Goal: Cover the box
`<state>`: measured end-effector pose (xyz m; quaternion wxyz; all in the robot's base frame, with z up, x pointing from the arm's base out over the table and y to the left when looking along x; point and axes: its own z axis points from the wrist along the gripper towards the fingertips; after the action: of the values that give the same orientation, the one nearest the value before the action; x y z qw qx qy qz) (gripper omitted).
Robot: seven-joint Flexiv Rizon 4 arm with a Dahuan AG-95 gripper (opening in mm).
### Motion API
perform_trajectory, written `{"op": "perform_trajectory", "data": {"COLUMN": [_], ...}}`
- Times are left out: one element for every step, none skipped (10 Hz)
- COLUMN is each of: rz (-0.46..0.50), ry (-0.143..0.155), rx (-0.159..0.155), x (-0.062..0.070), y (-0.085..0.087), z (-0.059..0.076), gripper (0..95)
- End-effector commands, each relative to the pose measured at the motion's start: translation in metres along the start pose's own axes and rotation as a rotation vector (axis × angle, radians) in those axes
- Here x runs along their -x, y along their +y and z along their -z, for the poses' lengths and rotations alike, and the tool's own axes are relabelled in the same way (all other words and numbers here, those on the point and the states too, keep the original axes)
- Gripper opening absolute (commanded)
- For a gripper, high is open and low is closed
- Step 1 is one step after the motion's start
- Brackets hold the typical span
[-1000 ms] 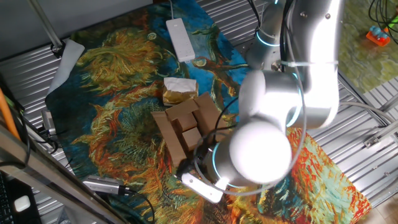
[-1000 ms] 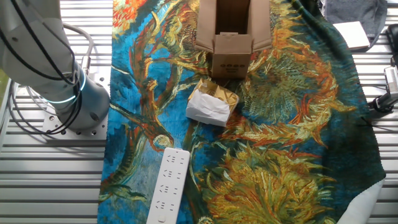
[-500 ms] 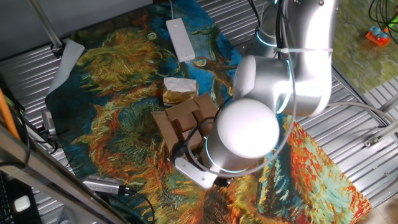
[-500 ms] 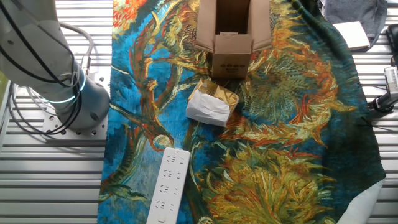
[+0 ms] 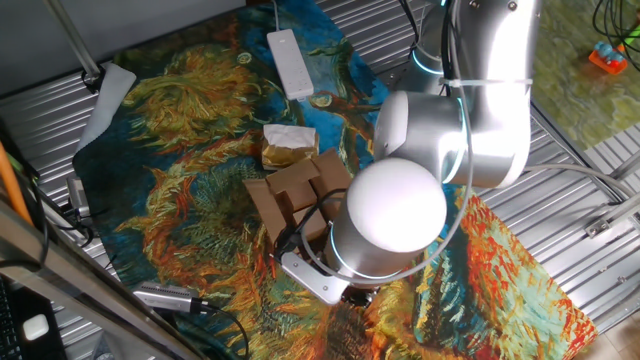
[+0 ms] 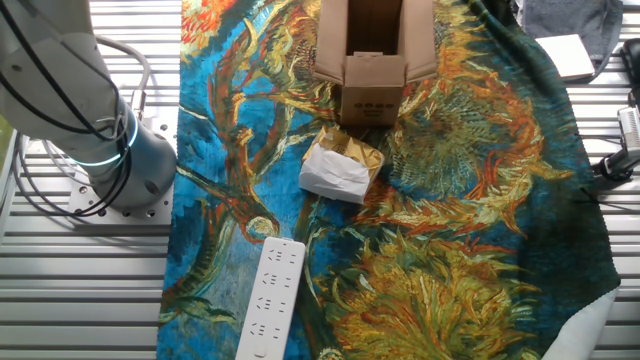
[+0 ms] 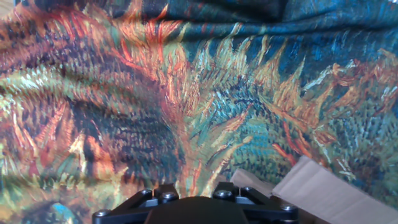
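On the worktop (image 6: 60, 290), metal-slatted, lies a painted cloth (image 6: 470, 250) of blue, orange and yellow, carrying all items.

Item: the box (image 6: 372, 62), brown corrugated cardboard, at the top edge of the other fixed view, its far part cut off by the frame; flaps open, one short flap standing toward the camera. In one fixed view the box (image 5: 295, 195) sits mid-cloth, its near side hidden behind the arm (image 5: 440, 150). In the hand view only one flap corner (image 7: 317, 193) shows, bottom right.

Item: crumpled white-and-tan paper packet (image 6: 342, 168), just beside the box, apart from it.

Item: white power strip (image 6: 268, 298), well apart from the box, near the cloth's edge.

Item: pincer, hidden beneath the arm's wrist in one fixed view; the hand view shows its two dark fingers (image 7: 196, 208) at the bottom edge, a gap between them. It is partly open.
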<state>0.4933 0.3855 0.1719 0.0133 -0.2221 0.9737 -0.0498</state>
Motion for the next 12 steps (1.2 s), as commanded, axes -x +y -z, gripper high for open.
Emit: {"op": "perform_trajectory", "data": {"rz": [-0.002,-0.003,0.0,0.014,0.031,0.053,0.072,0.084,0.093,0.099,0.104,0.091], "ry": [0.0,-0.002,-0.004,0.0,0.007,0.014,0.019,0.024,0.028,0.03,0.025,0.021], "rx": [-0.004,-0.003,-0.005,-0.015,-0.032,-0.059,-0.08,-0.094,-0.101,-0.103,-0.099,-0.087], "x": [-0.001,-0.001,-0.001,-0.001,-0.001,-0.002,-0.003,-0.004,-0.006,-0.007,-0.009,-0.011], "y": [0.0,0.0,0.0,-0.001,-0.001,-0.002,-0.003,-0.005,-0.008,-0.011,-0.014,-0.014], "z": [-0.003,-0.005,-0.007,-0.009,-0.009,-0.008,-0.007,-0.005,-0.004,-0.004,-0.004,-0.002], "gripper": [38.0,38.0,38.0,38.0,38.0,38.0,19.0,19.0,19.0,19.0,19.0,19.0]}}
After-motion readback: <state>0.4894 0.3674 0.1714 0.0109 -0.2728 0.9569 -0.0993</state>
